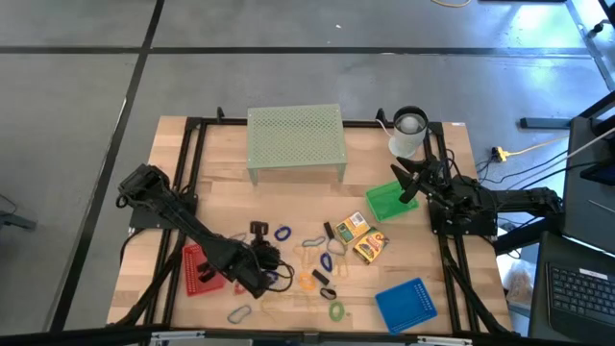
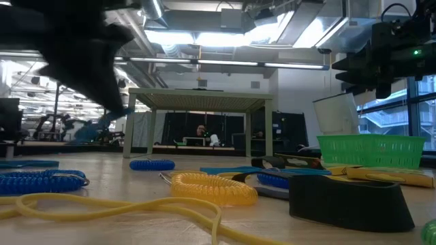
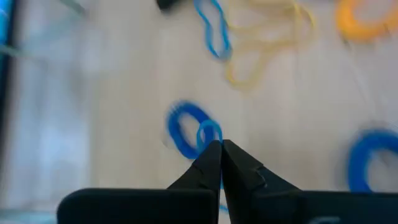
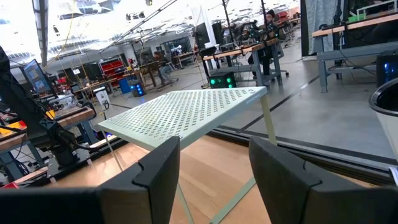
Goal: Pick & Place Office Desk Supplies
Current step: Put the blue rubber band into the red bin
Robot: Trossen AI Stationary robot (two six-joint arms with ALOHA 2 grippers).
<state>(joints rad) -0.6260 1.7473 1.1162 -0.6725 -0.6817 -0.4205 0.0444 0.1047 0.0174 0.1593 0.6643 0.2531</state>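
Tabletop bears blue ring (image 3: 186,129) at closed left gripper (image 3: 221,148) tips.

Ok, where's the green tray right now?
In the high view, the green tray sits on the table's right side, under the open right gripper, just beyond the two yellow boxes.

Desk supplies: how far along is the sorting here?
Done: two black items in the red tray. In hand: the left tool is shut on a blue ring near the red tray. Left: rings, clips and yellow boxes lie loose; right tool waits open above the green tray.
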